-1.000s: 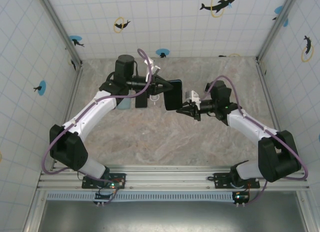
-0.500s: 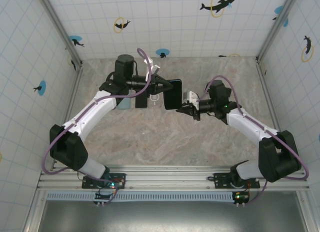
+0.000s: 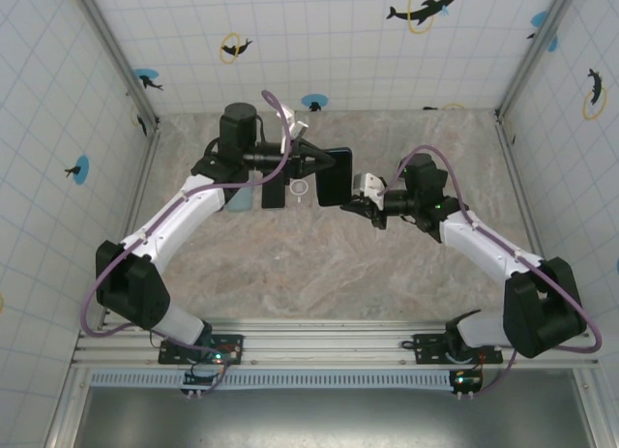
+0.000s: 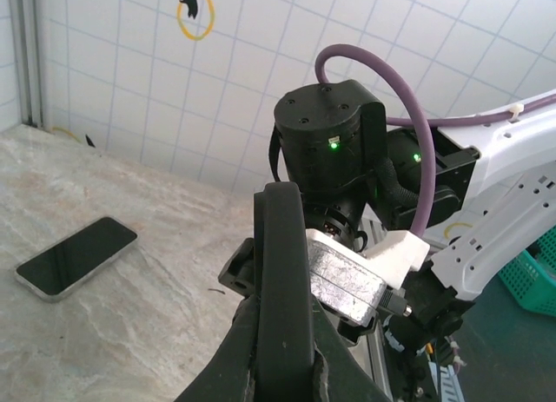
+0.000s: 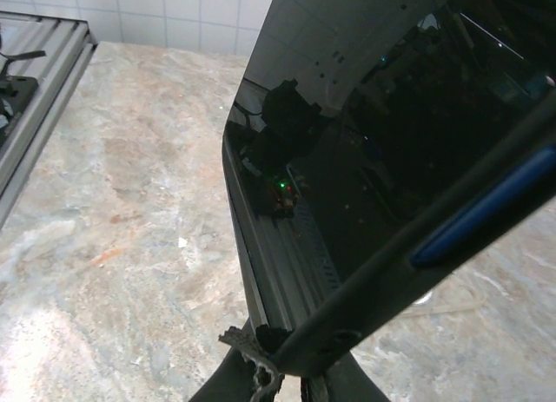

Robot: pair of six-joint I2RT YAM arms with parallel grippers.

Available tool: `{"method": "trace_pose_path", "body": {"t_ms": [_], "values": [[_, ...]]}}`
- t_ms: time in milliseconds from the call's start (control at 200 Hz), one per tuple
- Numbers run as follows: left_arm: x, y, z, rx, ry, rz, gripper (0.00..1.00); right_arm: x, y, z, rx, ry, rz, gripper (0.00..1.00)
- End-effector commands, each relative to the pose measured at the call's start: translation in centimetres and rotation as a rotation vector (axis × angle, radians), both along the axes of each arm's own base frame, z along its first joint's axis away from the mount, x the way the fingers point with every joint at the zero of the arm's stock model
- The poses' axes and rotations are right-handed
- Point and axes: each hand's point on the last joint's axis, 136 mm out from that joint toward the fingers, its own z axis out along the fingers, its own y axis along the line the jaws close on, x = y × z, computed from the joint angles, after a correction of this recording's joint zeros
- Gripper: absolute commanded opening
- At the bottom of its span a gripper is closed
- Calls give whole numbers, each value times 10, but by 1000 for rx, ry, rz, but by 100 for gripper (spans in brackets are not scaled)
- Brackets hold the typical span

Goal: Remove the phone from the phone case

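A black phone case with the phone in it hangs upright in mid-air over the middle of the table. My left gripper is shut on the case from the left; in the left wrist view the case stands edge-on between my fingers. My right gripper comes from the right and is shut on the case's lower corner. The right wrist view shows the phone's glossy dark screen inside the black rim, with a blue side button.
A second dark phone lies flat on the marble table, behind the left gripper. A pale blue flat item and a small ring lie beside it. Tiled walls enclose the table; a metal rail runs along the near edge.
My right gripper has stayed at the case's lower corner and closed on it. The left gripper has kept its hold, shifting the case slightly.
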Motion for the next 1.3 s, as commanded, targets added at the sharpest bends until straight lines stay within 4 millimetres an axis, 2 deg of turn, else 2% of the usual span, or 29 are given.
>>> {"method": "trace_pose_path", "body": {"t_ms": [0, 445, 586, 706, 836, 1021, 1291], "values": [[-39, -10, 2, 0, 142, -160, 0, 24, 3, 63, 111, -284, -81, 11], [-39, -10, 0, -1, 149, -166, 0, 26, -2, 79, 146, -449, -172, 11], [-30, -9, -3, 8, 108, -108, 0, 18, -2, 80, 175, -400, -146, 11], [-19, -6, 2, -6, 102, -48, 0, 12, -4, 75, 182, -344, -137, 12], [0, -4, 7, -6, 113, 63, 0, 5, -11, 73, 229, -238, -153, 22], [30, 0, 16, -58, 246, 232, 0, 10, -40, 70, 399, 8, -271, 40], [51, 3, 19, -123, 467, 356, 0, 19, -75, 71, 709, 389, -465, 45]]}}
